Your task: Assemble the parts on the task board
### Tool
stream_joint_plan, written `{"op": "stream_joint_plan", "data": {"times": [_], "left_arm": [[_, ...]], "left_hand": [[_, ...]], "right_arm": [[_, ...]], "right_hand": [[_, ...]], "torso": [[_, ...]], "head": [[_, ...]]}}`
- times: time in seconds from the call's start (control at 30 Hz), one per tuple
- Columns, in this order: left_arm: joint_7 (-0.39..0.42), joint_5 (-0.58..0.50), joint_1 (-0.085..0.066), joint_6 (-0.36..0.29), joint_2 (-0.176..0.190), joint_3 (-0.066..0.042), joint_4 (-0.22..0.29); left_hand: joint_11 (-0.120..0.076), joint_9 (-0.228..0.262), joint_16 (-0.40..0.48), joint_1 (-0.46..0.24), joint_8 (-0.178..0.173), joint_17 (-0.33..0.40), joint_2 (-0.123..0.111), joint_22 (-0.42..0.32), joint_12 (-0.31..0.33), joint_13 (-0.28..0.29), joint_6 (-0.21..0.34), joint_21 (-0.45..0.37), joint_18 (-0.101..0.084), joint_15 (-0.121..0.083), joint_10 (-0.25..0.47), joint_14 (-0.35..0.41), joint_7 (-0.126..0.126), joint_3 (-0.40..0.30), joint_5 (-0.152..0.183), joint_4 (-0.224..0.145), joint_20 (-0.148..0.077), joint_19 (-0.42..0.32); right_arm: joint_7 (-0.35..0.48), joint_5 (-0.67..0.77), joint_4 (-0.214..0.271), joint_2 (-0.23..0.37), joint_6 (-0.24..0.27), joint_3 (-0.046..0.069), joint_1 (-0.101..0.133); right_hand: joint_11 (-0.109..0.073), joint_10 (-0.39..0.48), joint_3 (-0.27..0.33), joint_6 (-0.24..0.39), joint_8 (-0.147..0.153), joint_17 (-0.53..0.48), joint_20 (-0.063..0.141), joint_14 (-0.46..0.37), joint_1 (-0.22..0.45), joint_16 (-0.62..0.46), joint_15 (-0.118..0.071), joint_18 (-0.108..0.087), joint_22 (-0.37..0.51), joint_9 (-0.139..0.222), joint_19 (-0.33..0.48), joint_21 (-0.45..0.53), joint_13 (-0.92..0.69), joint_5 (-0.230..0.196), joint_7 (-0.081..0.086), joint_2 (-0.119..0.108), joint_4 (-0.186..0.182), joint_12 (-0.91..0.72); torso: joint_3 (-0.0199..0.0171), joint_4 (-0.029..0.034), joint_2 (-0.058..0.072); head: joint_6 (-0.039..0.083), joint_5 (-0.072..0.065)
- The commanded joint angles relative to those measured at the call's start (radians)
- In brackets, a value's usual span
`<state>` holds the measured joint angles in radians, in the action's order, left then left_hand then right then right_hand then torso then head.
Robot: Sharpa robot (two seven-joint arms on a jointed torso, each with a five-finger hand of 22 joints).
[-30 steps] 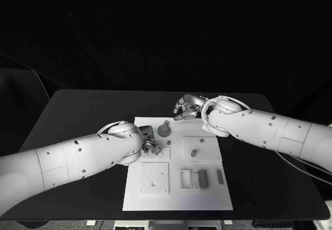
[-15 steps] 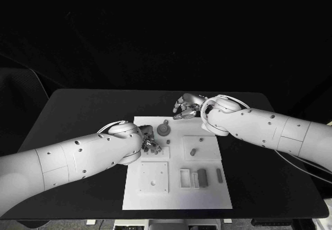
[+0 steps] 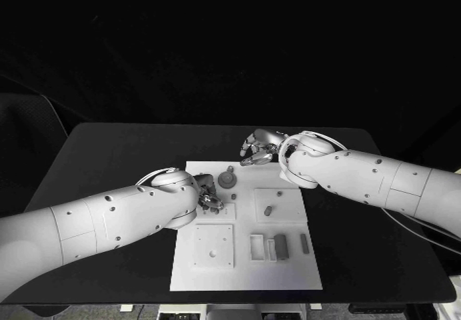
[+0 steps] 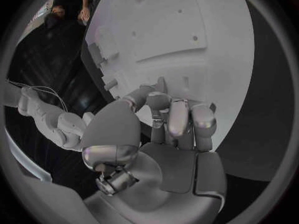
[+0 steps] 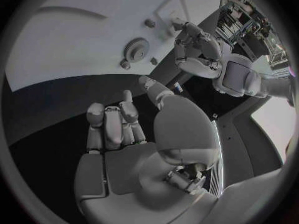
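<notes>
The white task board (image 3: 288, 270) lies in the middle of the black table. On its far part sit a grey round toothed part (image 3: 228, 179), also seen as the toothed part (image 5: 136, 48), and a small peg (image 3: 234, 198). My left hand (image 3: 206, 199) is over the board's far left block (image 3: 223, 213), fingers curled down onto it; the same left hand (image 4: 168, 119) hides whatever is under its fingertips. My right hand (image 3: 259, 149) hovers just past the board's far edge, and this right hand (image 5: 121, 122) has its fingers curled in with nothing between them.
Nearer on the board are a raised square with a peg (image 3: 280, 195) and a short piece (image 3: 269, 212), a square plate (image 3: 213, 247), a white frame (image 3: 258, 247) and two dark bars (image 3: 282, 245), (image 3: 304, 243). Black table (image 3: 106, 167) surrounds the board.
My right hand has stayed just past the board's far edge. The left hand has barely shifted on its block. The parts lie where they were.
</notes>
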<state>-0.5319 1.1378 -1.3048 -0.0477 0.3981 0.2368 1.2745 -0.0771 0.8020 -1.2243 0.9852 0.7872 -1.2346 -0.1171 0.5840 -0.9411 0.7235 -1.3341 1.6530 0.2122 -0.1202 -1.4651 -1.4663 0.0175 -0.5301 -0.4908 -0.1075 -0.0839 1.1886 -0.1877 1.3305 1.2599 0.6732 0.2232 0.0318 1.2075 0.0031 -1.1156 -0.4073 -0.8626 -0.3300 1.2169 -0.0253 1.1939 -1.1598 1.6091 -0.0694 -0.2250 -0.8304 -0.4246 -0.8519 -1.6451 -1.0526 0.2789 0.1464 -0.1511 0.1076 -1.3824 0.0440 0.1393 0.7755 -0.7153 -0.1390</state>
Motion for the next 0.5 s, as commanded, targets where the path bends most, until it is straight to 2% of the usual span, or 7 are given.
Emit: {"op": "stream_joint_plan", "data": {"times": [0.03, 0.5], "left_arm": [[0.009, 0.007, 0.000, 0.004, 0.000, 0.000, 0.001], [0.013, -0.004, 0.001, -0.002, 0.004, 0.000, 0.003]], "left_hand": [[-0.004, 0.001, -0.005, -0.018, 0.005, 0.001, -0.005, 0.001, -0.005, 0.002, 0.007, 0.073, 0.035, -0.004, -0.083, -0.065, -0.003, 0.009, 0.001, 0.002, 0.002, 0.002], [-0.004, 0.003, -0.007, -0.026, 0.009, 0.002, -0.007, 0.002, -0.007, 0.002, 0.010, 0.075, 0.035, -0.004, -0.082, -0.064, -0.003, 0.016, 0.004, 0.002, 0.002, 0.001]], "right_arm": [[0.001, 0.010, 0.002, -0.001, -0.014, 0.000, 0.000], [0.002, 0.010, 0.001, 0.000, -0.017, 0.000, 0.000]], "right_hand": [[-0.004, -0.001, -0.005, -0.008, -0.005, -0.001, 0.000, -0.001, 0.001, -0.001, -0.002, -0.013, 0.001, -0.001, 0.008, 0.002, 0.001, 0.003, 0.017, 0.011, 0.000, 0.002], [-0.004, -0.001, -0.005, -0.008, -0.004, 0.001, 0.000, 0.001, 0.001, 0.000, -0.002, -0.013, 0.001, -0.001, 0.008, 0.002, 0.001, 0.004, 0.017, 0.011, -0.001, 0.002]], "torso": [[-0.0001, 0.0002, 0.000], [-0.0001, -0.0001, 0.000]], "head": [[0.000, 0.000], [0.000, 0.000]]}}
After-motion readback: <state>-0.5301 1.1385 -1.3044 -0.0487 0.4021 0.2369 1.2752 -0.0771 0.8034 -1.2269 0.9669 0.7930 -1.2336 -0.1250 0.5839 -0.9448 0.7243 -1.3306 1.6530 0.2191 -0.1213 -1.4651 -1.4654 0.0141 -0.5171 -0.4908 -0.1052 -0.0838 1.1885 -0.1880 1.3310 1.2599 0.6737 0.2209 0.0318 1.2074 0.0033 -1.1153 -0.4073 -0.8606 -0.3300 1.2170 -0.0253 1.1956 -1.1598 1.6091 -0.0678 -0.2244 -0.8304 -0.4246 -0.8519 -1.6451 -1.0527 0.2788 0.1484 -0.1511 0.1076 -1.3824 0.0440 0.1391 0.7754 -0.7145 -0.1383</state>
